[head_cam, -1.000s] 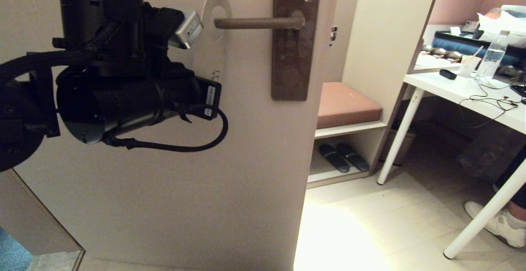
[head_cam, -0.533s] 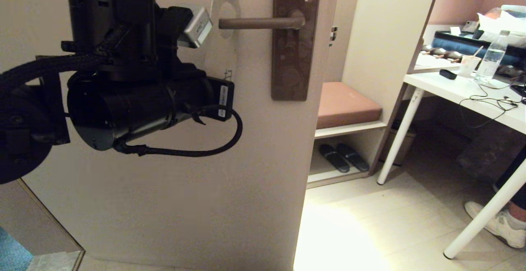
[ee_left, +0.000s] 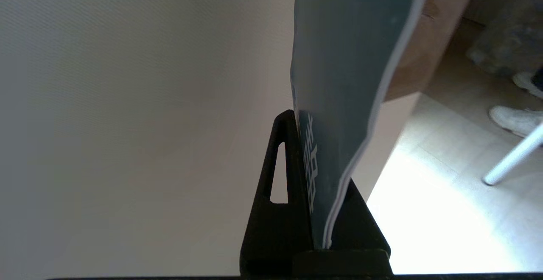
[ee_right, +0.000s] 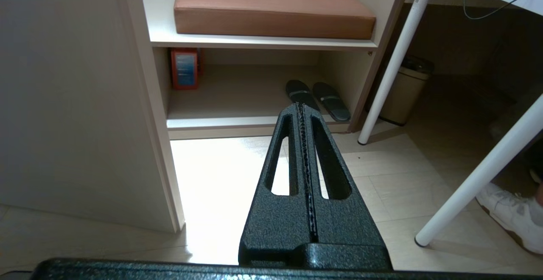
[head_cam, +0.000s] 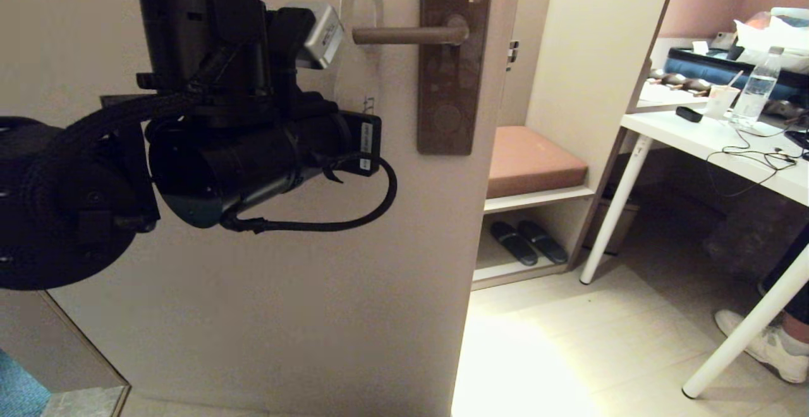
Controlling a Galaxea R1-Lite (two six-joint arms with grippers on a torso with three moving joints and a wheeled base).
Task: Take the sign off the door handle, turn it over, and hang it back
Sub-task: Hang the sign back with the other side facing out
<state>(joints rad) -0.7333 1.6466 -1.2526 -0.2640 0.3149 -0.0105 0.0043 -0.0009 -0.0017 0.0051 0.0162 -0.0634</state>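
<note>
Whereas a second ago the left arm hung further to the left with the sign's hole ringing only the very tip of the lever, the arm has now swung rightward and a little up, carrying the sign along so that its loop sits further in along the door handle, whose free end pokes through the hole. The left gripper has its fingers pressed together on the lower end of the sign, the card pinched between them. Against the door the card reads as off-white in the head view, seen at a slant, with its rounded top rising above the lever. From the left wrist view its other face is slate-blue with pale lettering near the pinched end and a thin white edge, and the card bows slightly along its length. The brown backplate stands just right of the loop, apart from it.

The right gripper is parked low, its fingers closed flat against each other on nothing, pointing toward a shelf with a pair of dark slippers beneath a brown cushion.
</note>
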